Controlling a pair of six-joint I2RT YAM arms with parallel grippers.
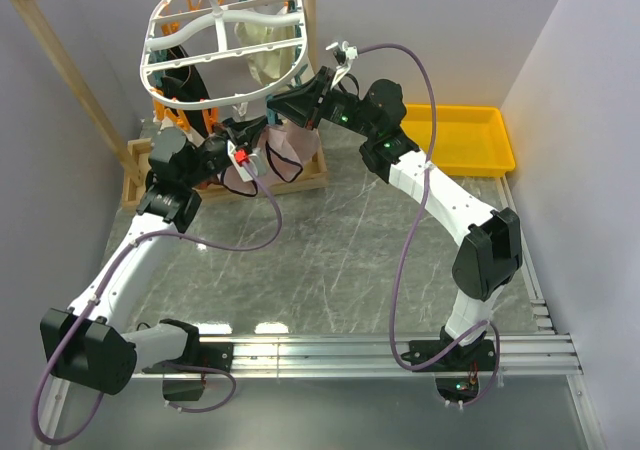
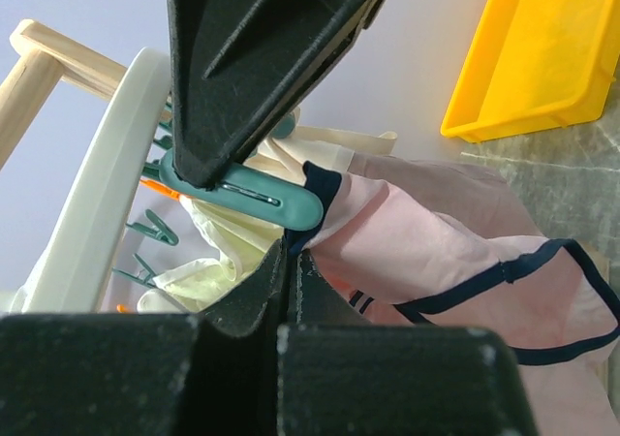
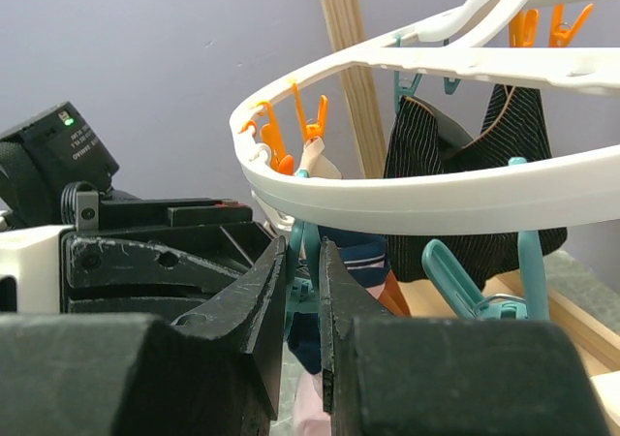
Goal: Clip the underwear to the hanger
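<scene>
The underwear (image 2: 436,233) is being held up just under the hanger (image 3: 436,208) rim by the left claw (image 2: 288,262). Its fingers are nearly closed, apparently pinched on the navy-trimmed edge. A teal peg (image 2: 247,192) is being squeezed between the almost-shut fingers of the right claw (image 3: 303,262). The trimmed corner is lying at the peg's mouth, directly above the left claw. Pale pink cloth is hanging away rightward in the left wrist view, soft and creased.

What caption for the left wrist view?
Left gripper holds underwear at a teal clothespin on the hanger, pinched by right gripper.
</scene>
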